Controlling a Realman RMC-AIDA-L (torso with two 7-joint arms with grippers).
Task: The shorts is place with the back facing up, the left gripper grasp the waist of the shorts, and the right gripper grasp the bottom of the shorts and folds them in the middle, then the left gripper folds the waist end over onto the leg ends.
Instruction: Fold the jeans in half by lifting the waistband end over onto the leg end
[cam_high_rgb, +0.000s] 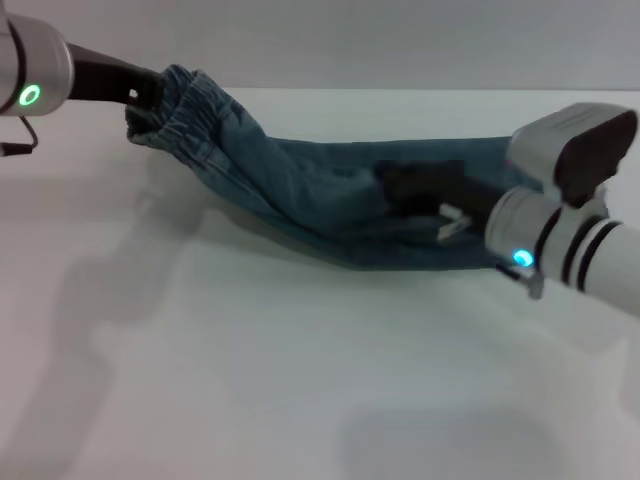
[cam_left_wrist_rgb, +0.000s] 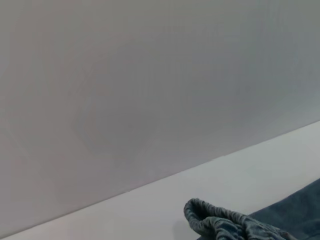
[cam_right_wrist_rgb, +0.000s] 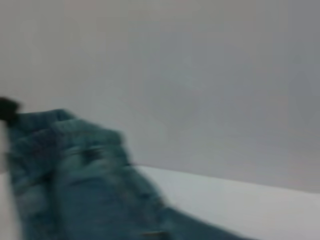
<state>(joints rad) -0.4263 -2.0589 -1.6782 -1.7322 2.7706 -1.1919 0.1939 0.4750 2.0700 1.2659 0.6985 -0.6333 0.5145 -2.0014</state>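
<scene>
Along the far edge of the white table (cam_high_rgb: 300, 380) the shorts (cam_high_rgb: 330, 200) hang from the left arm only, already doubled lengthwise into a long narrow band that slopes down to lie on the tabletop. The left tool (cam_high_rgb: 140, 100) is clamped on the waist of the shorts (cam_high_rgb: 185, 110), holding the puckered elastic band up off the table near the far left corner. The right tool (cam_high_rgb: 450, 205) sits over the middle of the shorts, well short of their right end, and is shut away from the bottom of the shorts (cam_high_rgb: 470, 240); the wrist hides part of that end, though the cloth there lies flat on the table.

What the last fold turns on is the line of the band: its long axis runs left to right across the table, waist at the left arm, leg ends toward the right edge. So the waist probably has to travel rightward along that axis, over the middle, to land on the leg ends. Only the left arm is placed to carry it.
</scene>
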